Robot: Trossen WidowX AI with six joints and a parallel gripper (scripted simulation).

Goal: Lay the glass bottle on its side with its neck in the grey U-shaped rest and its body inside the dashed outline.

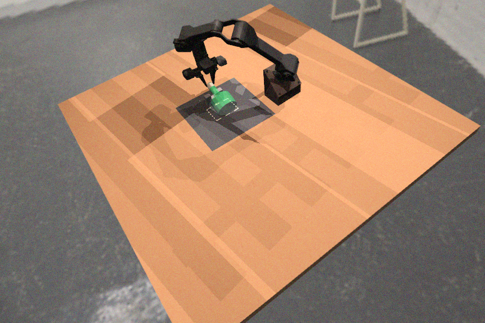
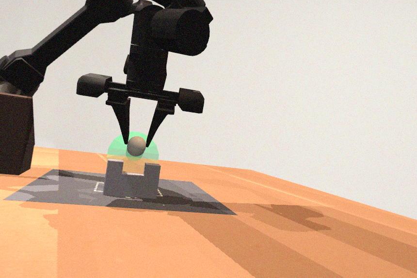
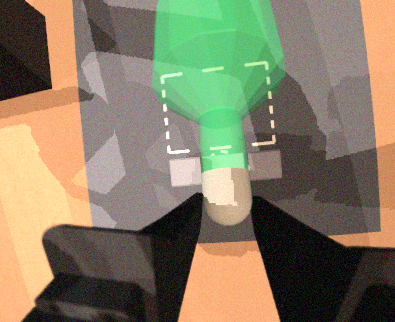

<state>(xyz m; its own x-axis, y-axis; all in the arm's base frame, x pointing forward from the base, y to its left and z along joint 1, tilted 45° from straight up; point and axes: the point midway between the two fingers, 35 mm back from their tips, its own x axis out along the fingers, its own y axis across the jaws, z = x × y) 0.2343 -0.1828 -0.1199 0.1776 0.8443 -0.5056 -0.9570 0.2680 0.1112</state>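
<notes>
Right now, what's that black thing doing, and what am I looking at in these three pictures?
The black thing is a robot arm with one gripper, a bit like a hand with two fingers. One picture looks down on the whole table, one looks from the side, and one comes from a camera on the arm's wrist.

The gripper is pinching a green glass bottle by its pale tip. The bottle leans well over, and its neck is above the notch of a grey U-shaped rest, not down in it.

The rest stands on a dark grey mat, which lies on the wooden table. A dashed outline marks where the bottle's body goes.
</notes>
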